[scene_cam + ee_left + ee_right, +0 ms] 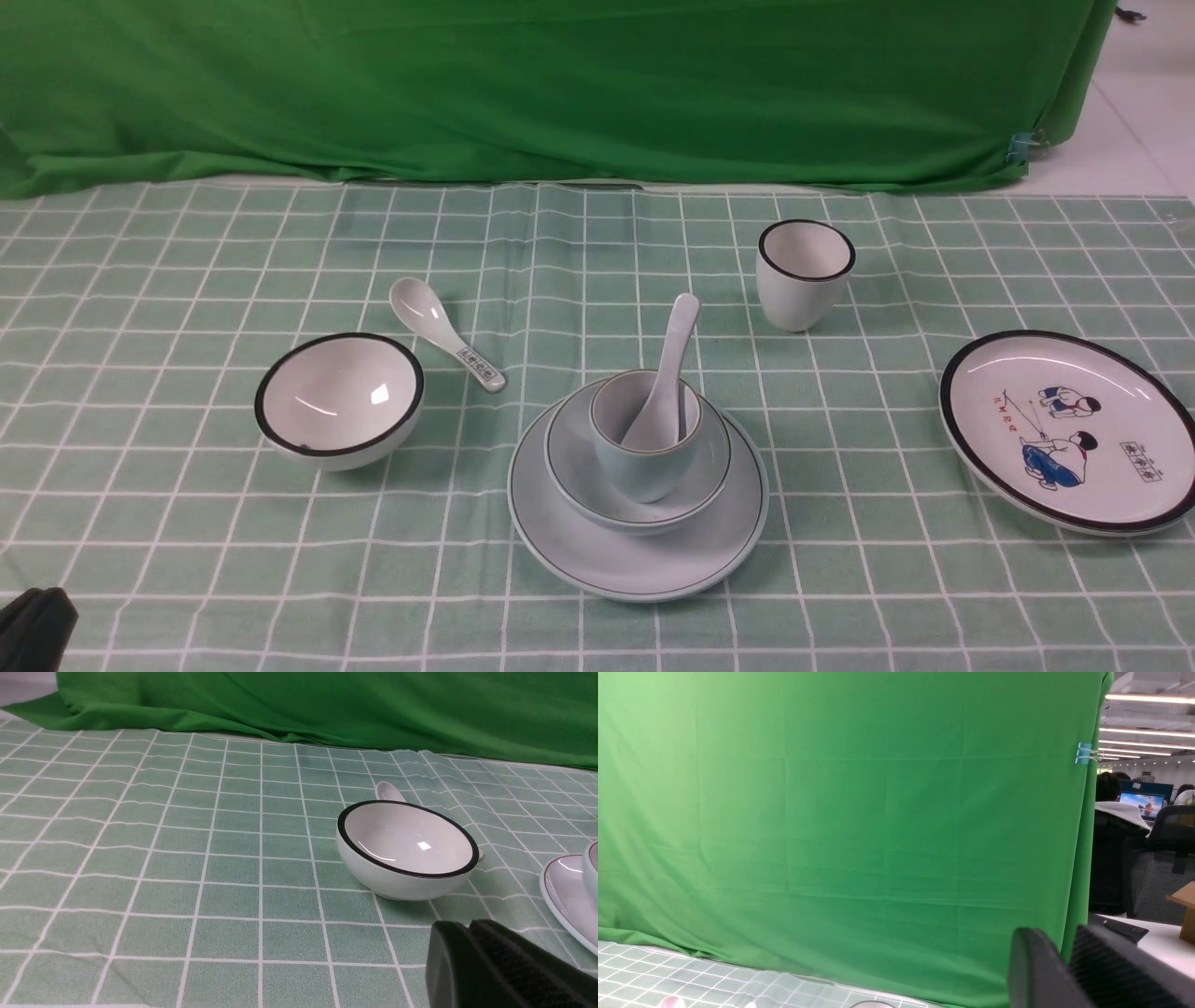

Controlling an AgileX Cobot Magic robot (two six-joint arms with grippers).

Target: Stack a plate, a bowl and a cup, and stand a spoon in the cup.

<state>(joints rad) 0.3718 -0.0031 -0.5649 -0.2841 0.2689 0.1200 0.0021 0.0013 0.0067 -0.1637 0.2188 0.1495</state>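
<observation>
The plain white ceramic spoon leans loosely in the pale blue-green handleless cup, so a nudge from the clenched, empty left gripper or the slightly parted, empty right gripper could topple it.

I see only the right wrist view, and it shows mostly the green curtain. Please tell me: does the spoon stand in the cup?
Observer: Yes. In the front view the spoon stands in the cup, with its handle leaning toward the curtain.
Operator: Is the cup in the bowl?
Observer: Yes. The cup sits in the bowl, and the bowl sits on the plate.
Operator: And where is the left gripper?
Observer: The left gripper is low over the cloth, near the black-rimmed white bowl. Its jaws are shut and hold nothing.
</observation>
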